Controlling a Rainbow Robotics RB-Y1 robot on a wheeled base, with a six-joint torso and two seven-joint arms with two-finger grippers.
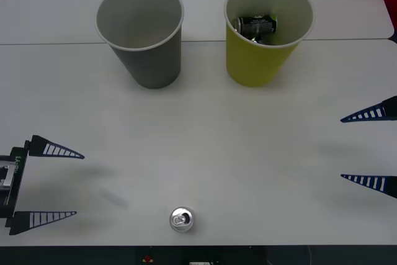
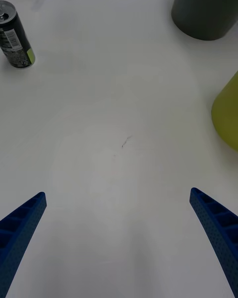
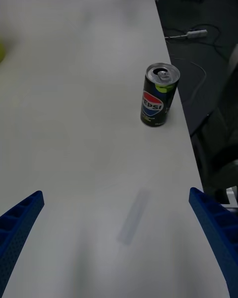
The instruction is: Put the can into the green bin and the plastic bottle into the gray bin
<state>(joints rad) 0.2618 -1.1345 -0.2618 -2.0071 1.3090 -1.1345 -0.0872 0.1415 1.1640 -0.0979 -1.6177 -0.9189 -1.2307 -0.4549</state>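
From the front view, I see the can [image 1: 182,220] standing upright on the table [image 1: 248,153], close to the near edge. The green bin [image 1: 260,35] is far from the can, at the back, and it already has a dark can [image 1: 256,26] lying inside. The gray bin [image 1: 141,35] stands just beside the green bin and looks empty. My left end effector [image 1: 53,183] moves wide open, holding nothing, on the can's left. My right end effector [image 1: 370,147] is wide open too, off on the can's right. I think the pick-up has not started. I see no plastic bottle.

In the right wrist view, the can [image 2: 16,36] is well apart from my fingers [image 2: 218,228], with bare table between.

In the left wrist view, the can [image 3: 158,95] stands very near the table edge, so I should grab it gently and not push it off.
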